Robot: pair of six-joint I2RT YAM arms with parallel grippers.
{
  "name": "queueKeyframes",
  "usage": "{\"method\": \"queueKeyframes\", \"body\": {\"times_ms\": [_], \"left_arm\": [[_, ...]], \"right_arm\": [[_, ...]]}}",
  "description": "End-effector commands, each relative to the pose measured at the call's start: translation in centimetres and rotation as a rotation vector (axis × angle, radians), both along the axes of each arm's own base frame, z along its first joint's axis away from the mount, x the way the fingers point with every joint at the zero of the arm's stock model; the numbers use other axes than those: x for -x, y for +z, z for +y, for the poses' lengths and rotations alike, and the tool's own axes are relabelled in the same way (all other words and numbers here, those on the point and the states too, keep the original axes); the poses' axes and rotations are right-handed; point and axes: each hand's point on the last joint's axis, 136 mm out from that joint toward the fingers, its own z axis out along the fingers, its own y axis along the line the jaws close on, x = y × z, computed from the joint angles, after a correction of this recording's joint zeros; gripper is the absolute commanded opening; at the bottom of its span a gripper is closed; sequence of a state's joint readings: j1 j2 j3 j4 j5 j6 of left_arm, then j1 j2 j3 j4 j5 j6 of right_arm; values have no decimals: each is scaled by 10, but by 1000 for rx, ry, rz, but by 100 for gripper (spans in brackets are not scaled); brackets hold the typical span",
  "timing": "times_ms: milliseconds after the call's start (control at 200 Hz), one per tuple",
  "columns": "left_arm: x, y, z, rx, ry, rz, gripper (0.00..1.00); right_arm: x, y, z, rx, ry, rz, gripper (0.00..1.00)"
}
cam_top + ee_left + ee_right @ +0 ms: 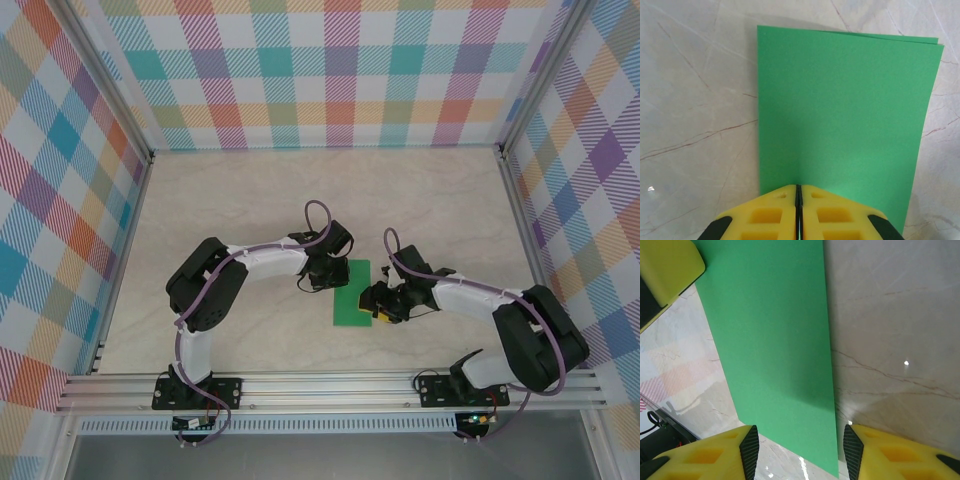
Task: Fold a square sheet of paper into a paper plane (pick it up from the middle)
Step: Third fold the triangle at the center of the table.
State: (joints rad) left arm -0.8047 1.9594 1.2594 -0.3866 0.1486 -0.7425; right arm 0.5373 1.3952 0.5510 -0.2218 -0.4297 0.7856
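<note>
Lying flat on the bench [240, 200] between the arms, the sheet of paper [350, 292] looked already halved, so corner folds likely came next, with the left tool [798, 191], pressed together at its left edge, pinning while the right tool [799, 441], standing apart, lifted a corner.

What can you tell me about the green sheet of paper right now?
The green sheet of paper is plain, matte and unmarked. It is folded in half into a narrow rectangle, and two layered edges show along one side in the left wrist view. It lies flat on the marbled table. The shut left gripper sits over the opposite side, and the open right gripper straddles the layered side.
</note>
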Motion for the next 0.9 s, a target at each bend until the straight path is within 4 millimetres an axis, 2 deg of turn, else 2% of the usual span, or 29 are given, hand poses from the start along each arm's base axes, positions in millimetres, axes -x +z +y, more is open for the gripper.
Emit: {"method": "queueKeyframes", "body": {"times_ms": [0, 470, 900], "left_arm": [[9, -12, 7, -31, -14, 28, 10], [11, -13, 6, -21, -17, 32, 10], [13, -9, 7, -10, -26, 22, 10]], "right_arm": [[-9, 6, 9, -42, 7, -19, 49], [-19, 16, 20, -97, 5, -48, 49], [-38, 11, 12, -53, -32, -49, 47]]}}
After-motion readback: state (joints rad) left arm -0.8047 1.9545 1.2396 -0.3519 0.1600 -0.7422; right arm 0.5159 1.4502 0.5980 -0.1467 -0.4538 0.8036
